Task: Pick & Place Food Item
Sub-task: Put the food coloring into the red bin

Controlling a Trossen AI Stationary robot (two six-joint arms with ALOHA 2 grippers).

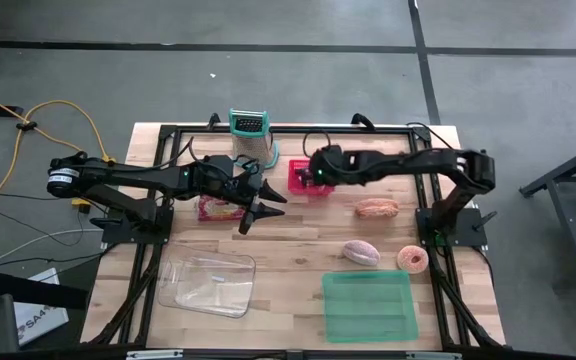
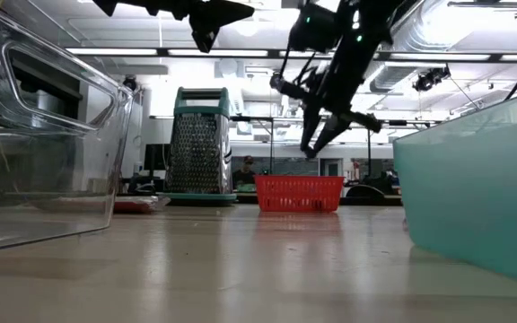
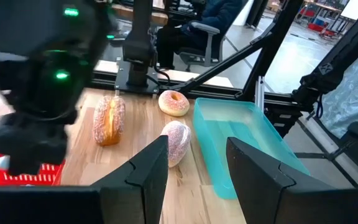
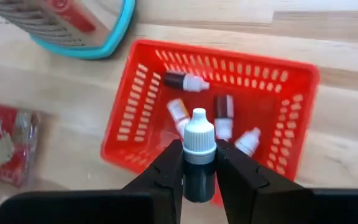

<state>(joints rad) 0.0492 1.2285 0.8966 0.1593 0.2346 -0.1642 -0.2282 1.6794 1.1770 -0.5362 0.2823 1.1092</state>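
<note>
1. Left gripper (image 1: 258, 208) hovers above the table just right of the snack packet (image 1: 218, 207), fingers apart w/ nothing between them.
2. Snack packet: 1, red-and-cream wrapper, lying flat near the table's back-left.
3. Clear plastic tub (image 1: 208, 284): 1, at front-left.
4. Metal box grater (image 1: 251, 135) w/ teal handle: 1, upright at the back edge.
5. Red mesh basket (image 4: 294, 134): 1, just right of the grater; 4 small dropper bottles lie inside.
6. Right gripper (image 4: 199, 167) hangs over the basket, fingers pinched on a 5th dropper bottle (image 4: 199, 152): dark body, white cap, held upright.
7. Food items right of the basket: 1 filled bun (image 1: 377, 208), 1 pinkish sugared roll (image 1: 360, 252), 1 ring donut (image 1: 413, 259).
8. Teal tray (image 1: 368, 307): 1, at front-right.
</note>
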